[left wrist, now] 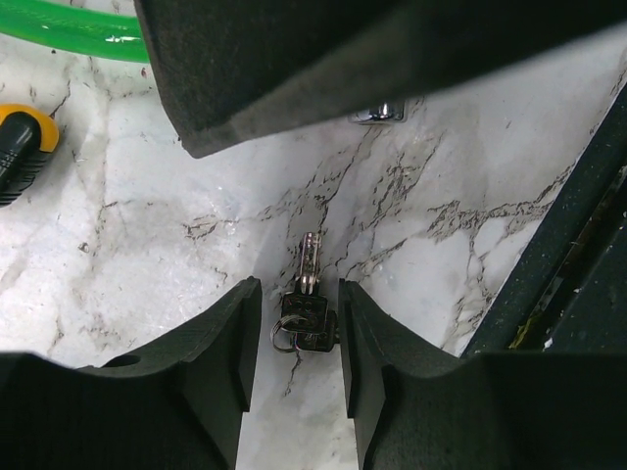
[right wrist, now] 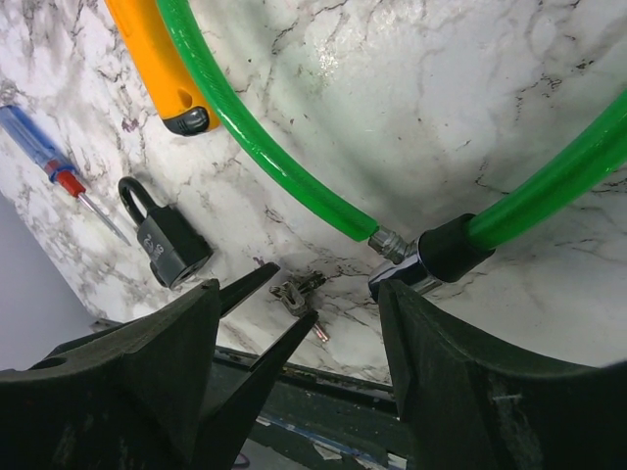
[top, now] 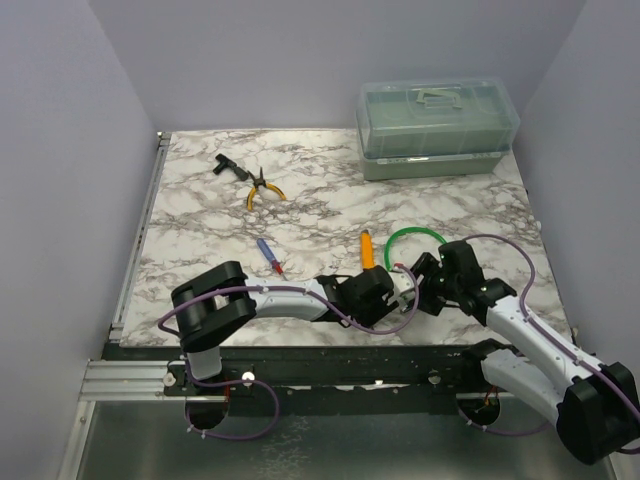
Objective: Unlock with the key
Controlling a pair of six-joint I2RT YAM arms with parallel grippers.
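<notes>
1. Silver key (left wrist: 311,269) flat on the marble surface (left wrist: 147,245), blade pointing away from the left wrist camera, dark head and small ring lying between the fingers of the left tool (left wrist: 295,338).
2. Left tool partly open, straddling the key head and gripping nothing; gap only a little wider than the head. Cannot tell whether the head touches one finger.
3. Right tool (top: 420,278) spread wide and empty, poised by the metal end fitting of the green cable (right wrist: 274,166). Black padlock (right wrist: 167,245) lying near the key, shackle apparently seated.
4. Likely step in hand: picking the key up. Centre the left fingers on the head rather than on the thin blade.
5. Press the fingertips right down to the surface before closing, to guard against so flat a piece slipping out beneath them.
6. Close slowly and evenly, watching for a pivot of the key or a snag on the ring.
7. Lift straight up with the blade sticking out free beyond the fingertips, ready for the keyhole.
8. Keep clear of the right tool, close by in the top view.
9. Consider the right tool for steadying the padlock; keyhole not visible from here.
</notes>
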